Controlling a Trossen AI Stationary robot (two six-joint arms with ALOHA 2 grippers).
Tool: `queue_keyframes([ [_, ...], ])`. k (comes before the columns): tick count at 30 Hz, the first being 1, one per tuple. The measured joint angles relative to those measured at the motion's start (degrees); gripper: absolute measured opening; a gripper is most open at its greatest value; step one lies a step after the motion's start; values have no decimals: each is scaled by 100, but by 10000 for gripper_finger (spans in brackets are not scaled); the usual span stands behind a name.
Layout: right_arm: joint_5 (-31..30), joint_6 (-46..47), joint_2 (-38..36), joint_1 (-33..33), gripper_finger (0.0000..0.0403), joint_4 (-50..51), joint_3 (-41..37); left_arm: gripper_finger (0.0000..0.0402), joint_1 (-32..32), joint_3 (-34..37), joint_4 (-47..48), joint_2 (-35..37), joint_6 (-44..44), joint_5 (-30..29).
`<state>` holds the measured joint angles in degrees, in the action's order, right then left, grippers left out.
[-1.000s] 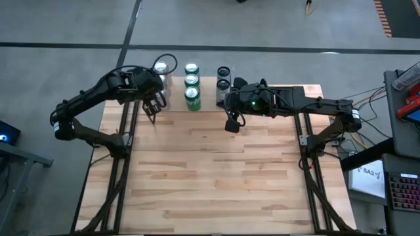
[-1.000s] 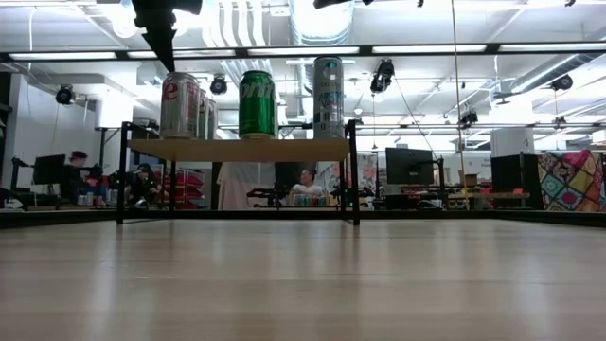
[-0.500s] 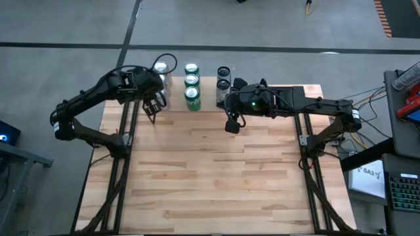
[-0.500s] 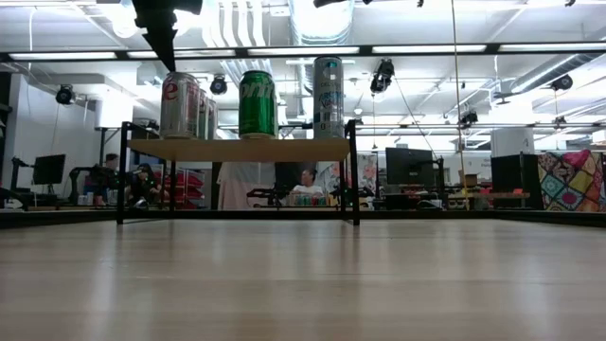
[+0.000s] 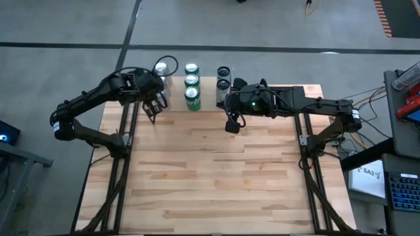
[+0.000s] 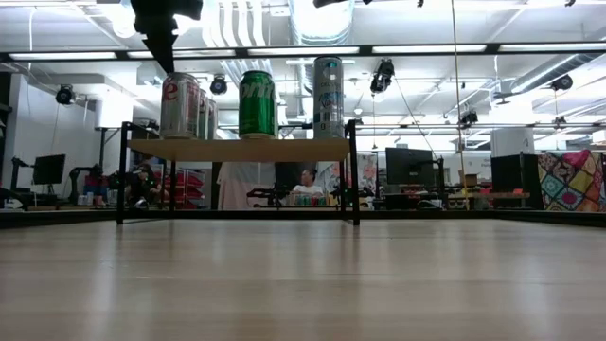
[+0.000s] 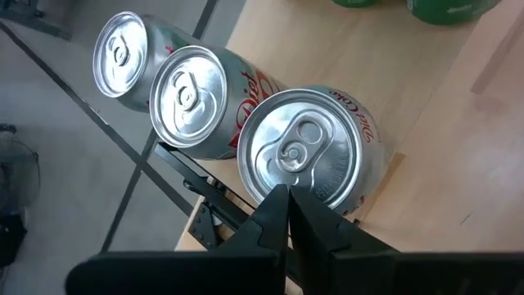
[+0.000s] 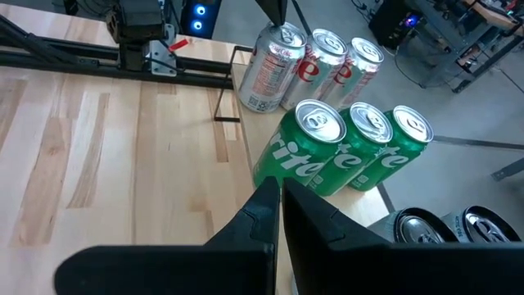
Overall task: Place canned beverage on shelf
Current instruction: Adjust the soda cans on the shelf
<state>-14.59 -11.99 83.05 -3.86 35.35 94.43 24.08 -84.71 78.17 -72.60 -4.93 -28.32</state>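
Note:
The shelf (image 6: pixel 237 149) stands at the table's far edge on thin black legs. On it stand three rows of upright cans: three silver Diet Coke cans (image 7: pixel 307 156) on the left, three green Sprite cans (image 8: pixel 315 147) in the middle, and two tall pale cans (image 6: pixel 328 95) on the right. My left gripper (image 7: pixel 286 195) is shut and hangs tilted down just above the near rim of the nearest Diet Coke can (image 5: pixel 160 84), holding nothing. My right gripper (image 8: pixel 278 192) is shut and empty, raised over the table on the near side of the pale cans (image 5: pixel 223 77).
The wooden tabletop (image 5: pixel 216 170) stretches bare toward its near edge. Black frame rails (image 5: pixel 125 151) run along both sides under the arms. Beyond the table is a room with desks, monitors and seated people (image 6: pixel 305 180).

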Motion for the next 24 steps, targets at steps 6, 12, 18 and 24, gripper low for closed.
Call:
queue_keyframes([
  [6, 0, 0, 0, 0, 9, 0, 0, 0, -20, -2, -4, 4, 601, 111],
  [12, 0, 0, 0, 0, 9, 0, 0, 0, -24, -4, -32, 4, 978, 187],
  [18, 0, 0, 0, 0, 9, 0, 0, 0, -24, -4, -35, 17, 1154, 227],
  [24, 0, 0, 0, 0, 9, -1, 0, 0, -24, -4, -17, 59, 1319, 263],
])
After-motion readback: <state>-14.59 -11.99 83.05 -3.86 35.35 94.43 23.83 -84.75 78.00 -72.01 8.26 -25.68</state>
